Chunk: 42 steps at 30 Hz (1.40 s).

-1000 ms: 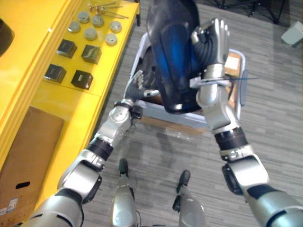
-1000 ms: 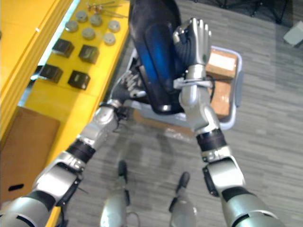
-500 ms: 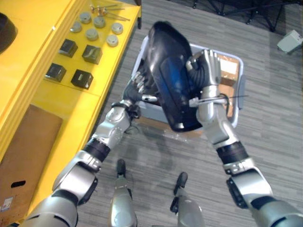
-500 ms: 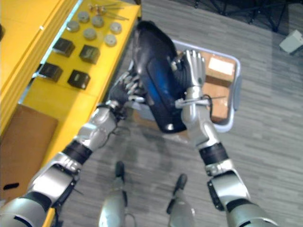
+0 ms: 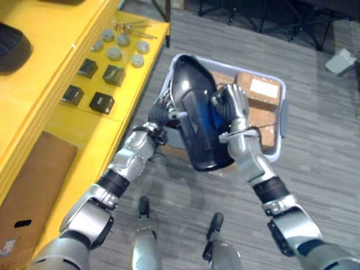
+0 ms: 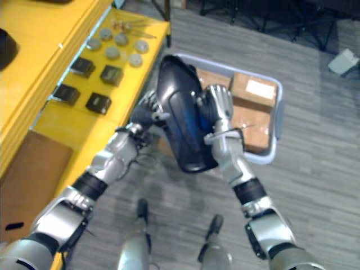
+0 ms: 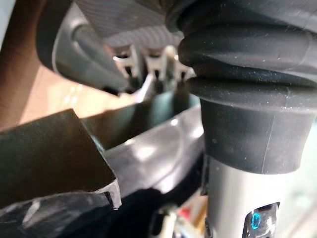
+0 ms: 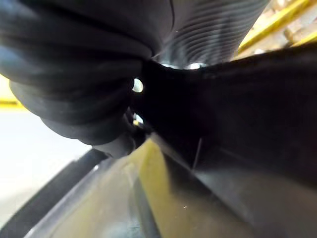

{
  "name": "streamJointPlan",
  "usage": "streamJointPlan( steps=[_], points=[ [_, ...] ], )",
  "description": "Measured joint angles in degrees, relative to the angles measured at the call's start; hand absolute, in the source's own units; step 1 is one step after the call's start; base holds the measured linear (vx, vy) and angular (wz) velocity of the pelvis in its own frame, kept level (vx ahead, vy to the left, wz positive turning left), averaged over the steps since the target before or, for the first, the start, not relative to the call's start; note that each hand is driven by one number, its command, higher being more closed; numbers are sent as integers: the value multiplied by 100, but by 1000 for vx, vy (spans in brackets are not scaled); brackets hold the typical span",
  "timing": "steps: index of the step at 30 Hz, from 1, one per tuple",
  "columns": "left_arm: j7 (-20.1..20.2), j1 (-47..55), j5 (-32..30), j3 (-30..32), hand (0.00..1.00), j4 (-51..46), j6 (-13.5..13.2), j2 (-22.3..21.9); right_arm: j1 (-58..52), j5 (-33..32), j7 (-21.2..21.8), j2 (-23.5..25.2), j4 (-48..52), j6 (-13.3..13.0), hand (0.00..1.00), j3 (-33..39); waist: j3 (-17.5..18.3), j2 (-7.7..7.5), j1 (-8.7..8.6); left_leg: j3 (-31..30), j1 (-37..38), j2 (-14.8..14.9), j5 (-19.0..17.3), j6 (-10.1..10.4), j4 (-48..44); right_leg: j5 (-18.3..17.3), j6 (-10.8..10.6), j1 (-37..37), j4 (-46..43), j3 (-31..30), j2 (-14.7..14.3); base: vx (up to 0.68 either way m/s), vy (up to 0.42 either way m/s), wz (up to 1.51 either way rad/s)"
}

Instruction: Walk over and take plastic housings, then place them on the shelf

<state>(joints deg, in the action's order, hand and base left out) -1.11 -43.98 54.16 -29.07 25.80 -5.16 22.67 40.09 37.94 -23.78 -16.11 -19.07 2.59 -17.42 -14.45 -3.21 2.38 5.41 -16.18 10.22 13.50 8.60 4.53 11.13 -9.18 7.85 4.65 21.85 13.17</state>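
2 silver-grey arms reaching forward, elbows bent, wrists angled inward — left hand (image 5: 162,111) facing right hand (image 5: 229,106), the right held flat, palm turned left

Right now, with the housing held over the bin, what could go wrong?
The housing is held by the right hand alone; it could slip and fall onto the boxes in the bin.
The shelf beside it carries black blocks and grey discs; swinging the bulky housing over could knock them.

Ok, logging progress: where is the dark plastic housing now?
Centre of the left eye view: the housing is held by the right hand alone over the grey bin, beside the yellow shelf.
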Motion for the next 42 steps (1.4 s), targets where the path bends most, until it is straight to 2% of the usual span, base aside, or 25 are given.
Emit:
streamJointPlan(
  steps=[4, 7, 17, 22, 28, 35, 37, 42],
  points=[
    [25, 238, -3, -146, 0, -16, 20, -11, -128, 4, -1, 40, 1, 1, 100, 5, 356, 23, -1, -6, 8, 1, -12, 11, 2, -39, -16, -10, 1, 1, 2, 0, 0, 0],
    [139, 427, -12, -368, 0, -121, 46, -100, -139, 4, -8, 108, 1, 20, 100, 77, 479, 54, 6, -14, 17, 2, -40, 32, 3, -47, -20, -23, 1, 5, 1, 0, 0, 0],
    [171, 637, -202, -589, 0, -194, 168, -326, -137, 6, -9, 216, 5, 150, 100, 274, 515, 61, 5, -19, 56, 10, -34, 42, 5, -61, -8, -65, 1, 7, -4, 0, 0, 0],
    [-25, 839, -354, -593, 0, -139, 172, -547, -136, 6, -9, 275, 15, 178, 100, 326, 540, 57, 6, -21, 79, 10, -31, 37, 7, -61, -9, -92, 1, 11, -7, 0, 0, 0],
    [-286, 979, -355, -592, 0, -33, 158, -857, -136, 5, -20, 452, 20, 239, 100, 385, 806, 60, 17, -30, 79, 11, -38, 43, 8, -76, -17, -99, 1, 16, -6, 0, 0, 0],
    [-569, 989, -362, -566, 0, -32, 145, -1032, -136, 3, -109, 513, 32, 276, 100, 389, 818, 60, 18, -42, 83, 13, -62, 69, 8, -85, -14, -102, 1, 18, -6, 0, 0, 0],
    [-746, 993, -536, -491, 0, -15, 134, -1128, -136, 2, -143, 591, 42, 281, 100, 416, 818, 60, 20, -42, 87, 14, -62, 70, 8, -85, -14, -102, 1, 16, -6, 0, 0, 0],
    [-1156, 984, -588, -234, 0, 132, -82, -1449, -136, 0, -274, 804, 42, 291, 100, 458, 818, 60, 16, -36, 92, 15, -61, 70, 9, -85, -13, -102, 1, 13, -6, 0, 0, 0]
  ],
)
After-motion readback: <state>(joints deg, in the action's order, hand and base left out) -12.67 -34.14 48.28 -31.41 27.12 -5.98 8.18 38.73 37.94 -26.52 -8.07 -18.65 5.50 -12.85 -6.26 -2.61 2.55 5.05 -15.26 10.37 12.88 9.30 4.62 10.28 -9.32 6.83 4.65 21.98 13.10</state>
